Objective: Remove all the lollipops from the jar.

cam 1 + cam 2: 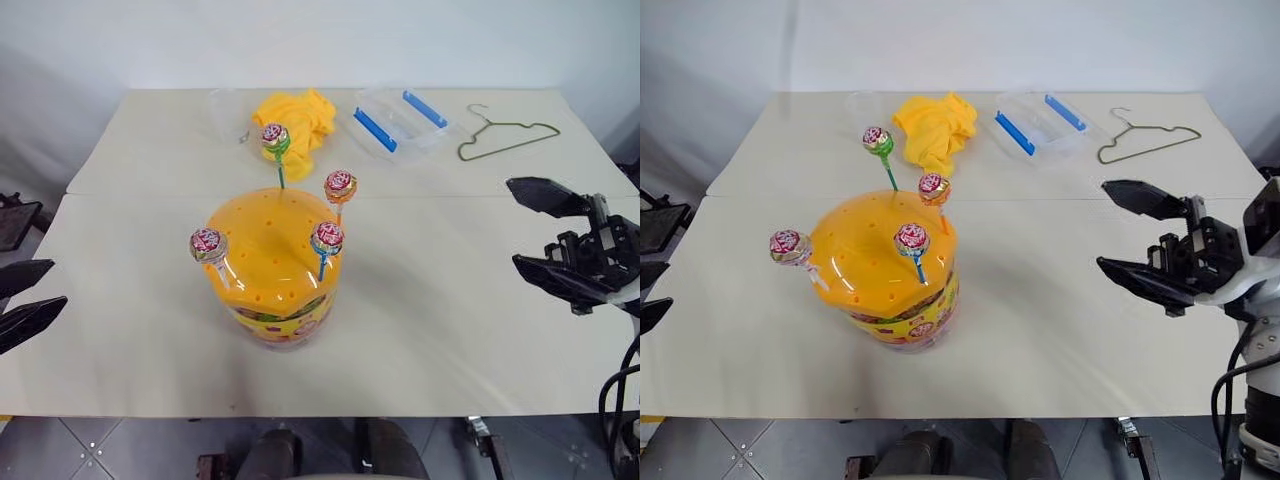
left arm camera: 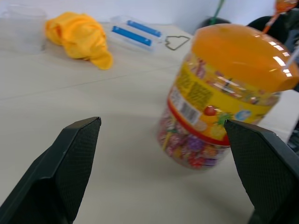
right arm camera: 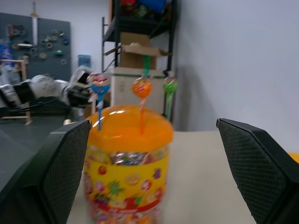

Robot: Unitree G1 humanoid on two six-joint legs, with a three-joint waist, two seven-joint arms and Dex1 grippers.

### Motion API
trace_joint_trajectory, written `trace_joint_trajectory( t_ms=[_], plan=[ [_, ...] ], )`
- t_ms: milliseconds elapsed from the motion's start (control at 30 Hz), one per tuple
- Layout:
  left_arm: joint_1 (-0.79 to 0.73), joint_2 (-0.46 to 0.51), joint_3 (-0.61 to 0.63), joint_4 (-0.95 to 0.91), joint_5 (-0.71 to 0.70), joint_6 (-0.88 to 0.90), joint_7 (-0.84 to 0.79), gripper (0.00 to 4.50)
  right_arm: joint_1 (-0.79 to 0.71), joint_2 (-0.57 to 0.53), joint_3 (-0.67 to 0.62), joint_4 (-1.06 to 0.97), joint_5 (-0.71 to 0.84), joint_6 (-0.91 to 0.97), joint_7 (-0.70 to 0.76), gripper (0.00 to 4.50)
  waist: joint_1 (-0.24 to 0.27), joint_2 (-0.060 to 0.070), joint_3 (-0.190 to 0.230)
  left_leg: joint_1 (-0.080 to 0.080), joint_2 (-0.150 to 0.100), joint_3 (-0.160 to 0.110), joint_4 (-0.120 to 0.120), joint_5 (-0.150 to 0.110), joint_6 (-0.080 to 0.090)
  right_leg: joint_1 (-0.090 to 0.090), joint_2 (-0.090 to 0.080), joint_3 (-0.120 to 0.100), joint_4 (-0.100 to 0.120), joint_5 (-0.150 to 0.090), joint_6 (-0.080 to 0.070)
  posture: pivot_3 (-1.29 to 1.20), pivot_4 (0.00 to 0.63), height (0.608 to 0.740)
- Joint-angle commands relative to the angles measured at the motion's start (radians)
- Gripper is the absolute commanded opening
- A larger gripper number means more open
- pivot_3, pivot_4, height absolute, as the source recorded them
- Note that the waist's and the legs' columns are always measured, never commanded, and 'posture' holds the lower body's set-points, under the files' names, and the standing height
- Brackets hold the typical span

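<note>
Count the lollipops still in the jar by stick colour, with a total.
White stick: 1
Green stick: 1
Orange stick: 1
Blue stick: 1
Total: 4, all standing in the jar lid.

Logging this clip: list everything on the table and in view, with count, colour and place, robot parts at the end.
jar: one, orange-yellow domed lid with small holes, colourful label band; near the middle of the table, towards the front.
lollipops: four, swirl-printed wrappers, on green, orange, blue and white sticks; standing in the lid's holes.
yellow cloth: one, crumpled; far side of the table, behind the jar.
clear cup: one, transparent; far side, just left of the cloth.
clear box: one, transparent with blue clips; far side, right of the cloth.
wire hanger: one, olive-green; far right corner, lying flat.
table: one, cream top.
left gripper: black fingers, open, left of the jar, holding nothing.
right gripper: black fingers, open, right of the jar, holding nothing.
</note>
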Motion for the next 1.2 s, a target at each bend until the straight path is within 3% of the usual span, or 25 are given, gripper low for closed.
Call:
trace_joint_trajectory(
  t_ms=[33,267,533,633,1033,1200],
  plan=[
    [-0.113,0.035,-0.092,-0.181,-0.151,0.082,0.033,4.5,-0.008,-0.003,-0.007,-0.038,-0.015,-0.002,0.032,4.48,0.006,0.0,0.0,0.0,-0.001,0.0,0.0,0.0,0.0,0.0,-0.001,0.0,0.0,0.0,0.0,0.0,0.15,0.74],
    [-0.313,0.041,-0.249,-0.344,-0.231,0.102,0.076,4.5,0.065,0.018,-0.003,-0.111,-0.07,-0.042,0.078,4.48,-0.009,0.001,0.0,0.0,0.001,0.001,0.0,0.0,-0.002,-0.002,0.002,0.001,0.005,0.001,0.001,0.0,0.15,0.74],
    [-0.452,-0.053,-0.415,-0.428,-0.235,0.059,0.152,4.5,0.095,0.053,0.003,-0.167,-0.072,-0.051,0.056,4.48,-0.017,0.001,0.001,0.0,0.0,0.001,0.001,0.0,-0.002,-0.001,0.001,0.001,0.006,0.001,0.001,0.0,0.15,0.74],
    [-0.484,-0.076,-0.455,-0.432,-0.222,0.047,0.171,3.87,0.09,0.071,0.013,-0.198,-0.062,-0.052,0.035,4.5,-0.016,0.001,0.001,0.0,0.0,0.001,0.001,0.0,-0.002,-0.001,0.002,0.001,0.006,0.001,0.001,0.0,0.15,0.74],
    [-0.513,-0.079,-0.443,-0.42,-0.273,0.054,0.229,0.09,0.059,0.09,0.04,-0.206,-0.073,-0.053,0.0,4.5,-0.016,0.001,0.001,0.0,0.0,0.001,0.001,0.001,-0.002,-0.001,0.002,0.001,0.005,0.001,0.001,0.0,0.15,0.74],
    [-0.64,-0.102,-0.391,-0.265,-0.46,0.073,0.403,0.02,0.006,0.104,0.054,-0.202,-0.038,-0.032,-0.044,4.5,-0.016,0.001,0.001,0.0,0.0,0.0,0.002,0.001,-0.002,-0.001,0.002,0.0,0.006,0.001,0.001,0.0,0.15,0.74]
  ],
)
